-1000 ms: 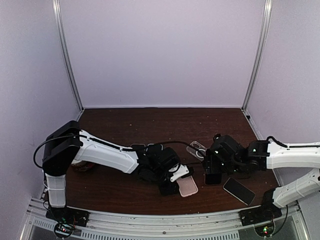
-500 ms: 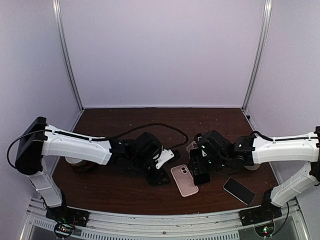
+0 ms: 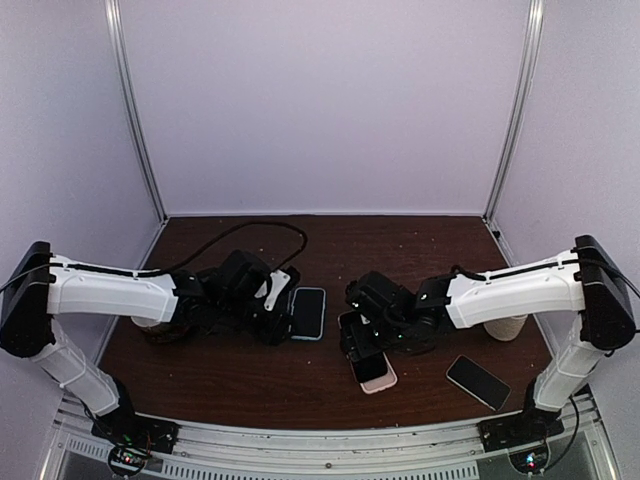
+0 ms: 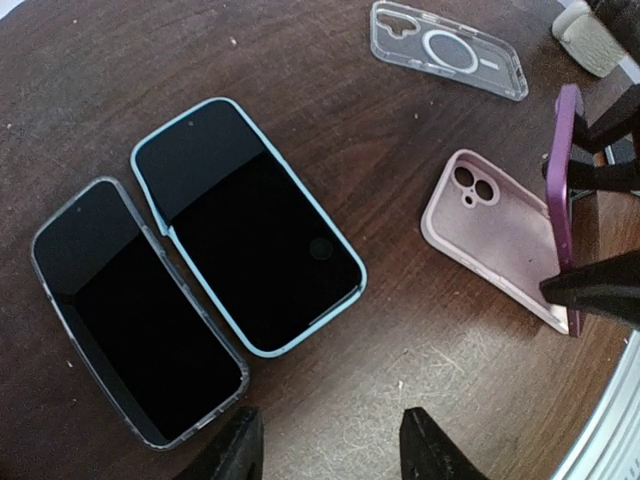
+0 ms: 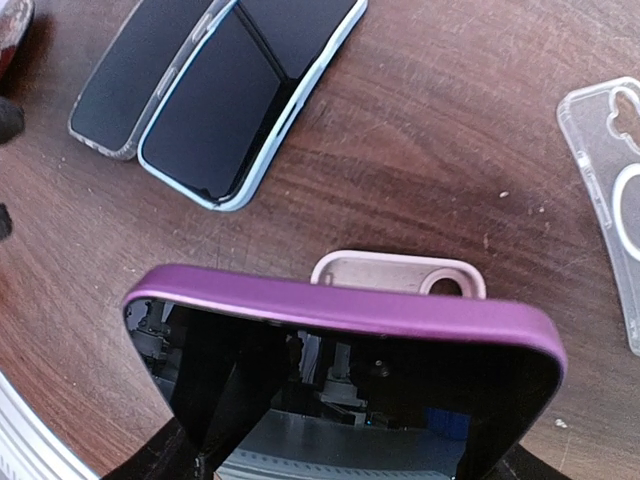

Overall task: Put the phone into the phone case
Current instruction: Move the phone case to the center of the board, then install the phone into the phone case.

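Note:
The phone [image 5: 340, 312] has a purple rim and a dark glossy screen. My right gripper [image 5: 340, 455] is shut on it across its width and holds it on edge, tilted, just above the table. Right under it lies the empty pink phone case [image 5: 395, 272], open side up, also seen as the pink case [image 3: 374, 373] and the pink case [image 4: 495, 235]. In the left wrist view the phone [image 4: 566, 190] stands over the case's right end. My left gripper [image 4: 330, 445] is open over bare wood, holding nothing, well left of the case.
A phone in a blue case [image 4: 250, 225] and a phone in a clear case [image 4: 130, 305] lie side by side near my left gripper. An empty clear case [image 4: 447, 48] lies farther back. A bare black phone [image 3: 477, 381] and a cup [image 3: 508, 328] sit at the right.
My left gripper has pulled back to the left, away from the pink case, and its jaws have widened. My right arm has carried the phone left until it is over the pink case.

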